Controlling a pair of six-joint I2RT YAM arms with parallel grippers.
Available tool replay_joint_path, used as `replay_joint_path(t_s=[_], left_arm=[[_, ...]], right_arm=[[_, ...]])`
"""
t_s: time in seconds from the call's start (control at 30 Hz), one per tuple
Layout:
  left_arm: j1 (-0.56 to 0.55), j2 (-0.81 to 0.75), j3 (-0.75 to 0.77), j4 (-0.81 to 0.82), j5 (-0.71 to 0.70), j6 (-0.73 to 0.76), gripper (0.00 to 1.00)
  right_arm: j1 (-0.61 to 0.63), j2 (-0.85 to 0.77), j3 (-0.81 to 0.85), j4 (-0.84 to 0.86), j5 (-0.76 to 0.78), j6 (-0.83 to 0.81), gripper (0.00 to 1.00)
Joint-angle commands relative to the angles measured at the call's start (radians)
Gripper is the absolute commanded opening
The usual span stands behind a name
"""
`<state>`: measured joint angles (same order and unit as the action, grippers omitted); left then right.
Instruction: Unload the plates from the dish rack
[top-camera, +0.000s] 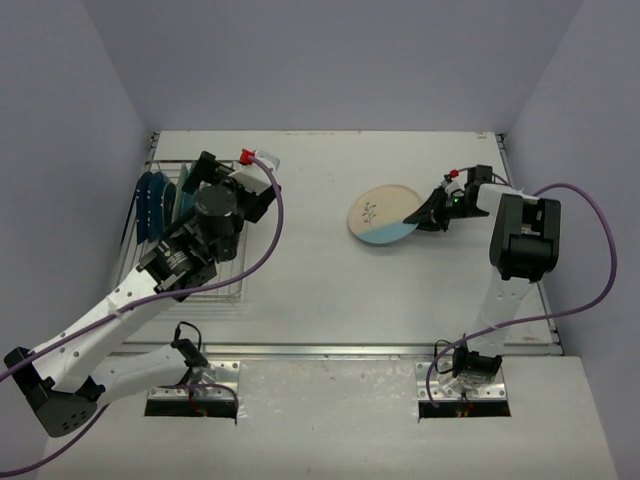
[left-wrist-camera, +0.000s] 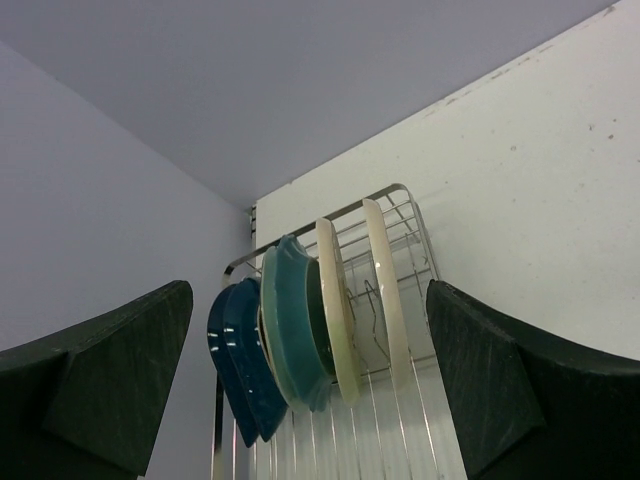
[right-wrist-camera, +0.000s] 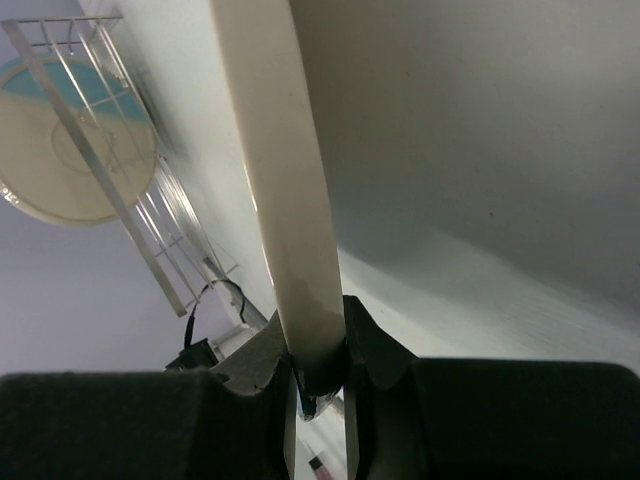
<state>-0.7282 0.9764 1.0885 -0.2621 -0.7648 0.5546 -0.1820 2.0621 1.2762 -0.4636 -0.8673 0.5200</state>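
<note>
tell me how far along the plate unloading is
Done: one plate, the cream-and-blue sprig plate, is out of the dish rack; no plate lies free on the table yet. In hand: the right gripper is shut on its rim over the table. Still to do: several plates stand in the rack, with the open left gripper facing them.

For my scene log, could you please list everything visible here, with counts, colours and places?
table: one, white, under everything
dish rack: one, silver wire, table's left side
racked plates: at least four, navy, teal and cream, upright in the rack
sprig plate: one, cream and light blue, right of centre, rim pinched
left gripper: one, black, open, facing the racked plates
right gripper: one, black, shut on the sprig plate
cables: two, purple, one along each arm
</note>
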Motion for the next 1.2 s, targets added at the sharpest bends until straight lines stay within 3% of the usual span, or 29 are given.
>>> replay_joint_path(t_s=[0.0,0.2,0.5,0.63,0.93,1.17], left_arm=[[0.024,-0.022,0.021,-0.016,0.031,-0.069,1.0],[0.031,-0.025,0.016,-0.022,0.035,-0.075,1.0],[0.039,-0.024,-0.007,-0.01,0.022,-0.068,1.0],[0.039,-0.018,-0.005,-0.01,0.022,-0.071,1.0],[0.04,-0.029,-0.034,0.005,0.014,-0.065,1.0],[0.044,0.007,0.02,-0.054,0.017,-0.121,1.0]], right_arm=[[0.007,-0.015,0.0,-0.099,0.179,-0.052,0.01],[0.007,0.014,0.057,-0.183,0.451,-0.07,0.12],[0.007,0.01,0.054,-0.222,0.695,-0.062,0.26],[0.007,0.024,0.062,-0.229,0.735,-0.064,0.33],[0.007,0.029,0.057,-0.23,0.768,-0.062,0.69],[0.021,-0.092,0.072,-0.257,0.738,-0.111,0.73]])
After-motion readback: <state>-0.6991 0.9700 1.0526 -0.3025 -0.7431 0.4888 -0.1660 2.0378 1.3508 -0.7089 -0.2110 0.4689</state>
